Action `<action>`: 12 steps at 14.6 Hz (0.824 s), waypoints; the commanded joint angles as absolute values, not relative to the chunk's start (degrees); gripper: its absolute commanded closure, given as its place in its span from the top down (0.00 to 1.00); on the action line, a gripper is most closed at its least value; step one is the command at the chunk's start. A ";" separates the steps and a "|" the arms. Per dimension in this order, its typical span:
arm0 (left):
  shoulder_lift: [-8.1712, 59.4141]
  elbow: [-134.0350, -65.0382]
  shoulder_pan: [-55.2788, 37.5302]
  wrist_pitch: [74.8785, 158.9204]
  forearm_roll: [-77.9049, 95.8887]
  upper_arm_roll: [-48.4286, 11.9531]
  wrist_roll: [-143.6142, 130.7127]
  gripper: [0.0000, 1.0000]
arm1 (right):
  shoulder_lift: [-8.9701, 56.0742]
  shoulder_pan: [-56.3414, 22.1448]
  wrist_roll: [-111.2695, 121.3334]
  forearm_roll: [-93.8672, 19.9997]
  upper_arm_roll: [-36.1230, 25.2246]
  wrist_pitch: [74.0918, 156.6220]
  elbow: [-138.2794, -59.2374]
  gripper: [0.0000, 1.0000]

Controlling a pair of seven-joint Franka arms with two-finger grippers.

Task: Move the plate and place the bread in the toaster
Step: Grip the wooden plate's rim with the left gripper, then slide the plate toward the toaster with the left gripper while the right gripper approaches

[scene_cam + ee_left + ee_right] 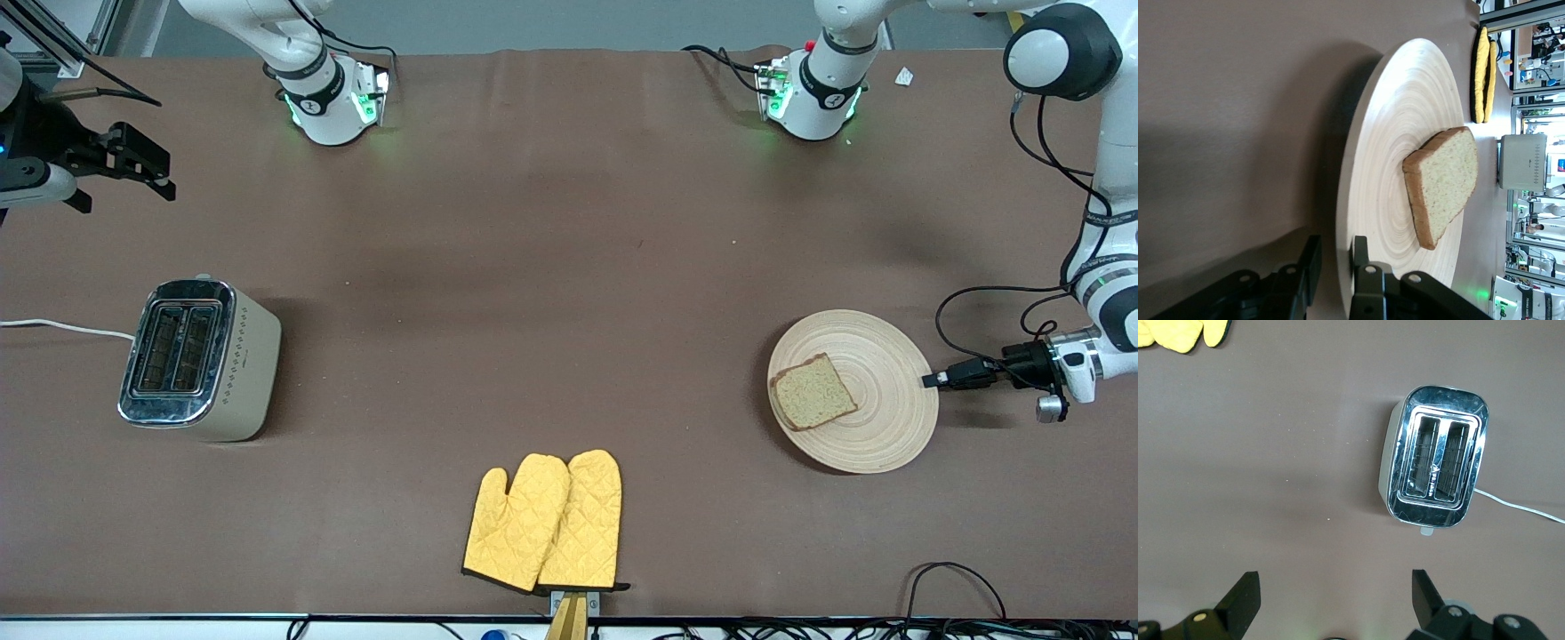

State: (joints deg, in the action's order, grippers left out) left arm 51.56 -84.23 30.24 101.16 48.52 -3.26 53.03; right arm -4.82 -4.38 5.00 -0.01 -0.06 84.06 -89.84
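Observation:
The pale wooden plate [889,427] lies on the table at the left arm's end, with the bread slice [812,391] on it. My left gripper [932,380] is low at the plate's rim. In the left wrist view the gripper [1336,250] is partly open, closing, and straddles the rim of the plate [1385,153]: one finger is over the top face, the other is outside the edge with a gap. The bread [1441,183] lies farther in. The toaster [200,360] stands at the right arm's end with empty slots. My right gripper [147,173] is open and empty, up over the table by the toaster [1435,463].
A pair of yellow oven mitts [544,520] lies near the table's front edge, about midway between the toaster and the plate. The toaster's white cord [62,327] runs off toward the right arm's end. Black cables [978,302] hang by the left arm.

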 commanded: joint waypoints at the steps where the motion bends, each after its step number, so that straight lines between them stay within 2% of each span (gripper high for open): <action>1: 52.21 -83.50 30.59 100.90 49.31 -4.22 54.14 0.10 | -5.80 -4.39 3.96 -0.70 0.18 84.11 -90.35 1.00; 4: 52.21 -83.50 30.59 99.50 49.22 -5.53 54.23 0.01 | -5.71 -4.39 3.96 -0.79 0.18 84.20 -90.09 1.00; 7: 51.86 -83.41 30.50 98.35 49.13 -8.95 54.05 0.01 | -5.71 -4.22 3.96 -0.70 0.09 84.11 -90.09 1.00; 10: 51.50 -84.72 29.97 97.12 48.60 -14.92 53.88 0.01 | -5.71 -4.04 3.95 -0.79 0.00 84.11 -90.09 1.00; 12: 51.50 -84.99 27.53 97.38 48.69 -16.43 53.96 0.00 | -5.54 -3.78 3.87 -0.79 -0.09 84.11 -90.09 1.00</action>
State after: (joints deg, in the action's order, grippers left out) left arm 51.86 -84.64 28.86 99.18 48.49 -14.85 53.26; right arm -4.82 -4.32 4.77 -0.11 -0.12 84.10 -89.71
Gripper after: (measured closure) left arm 0.903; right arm 0.000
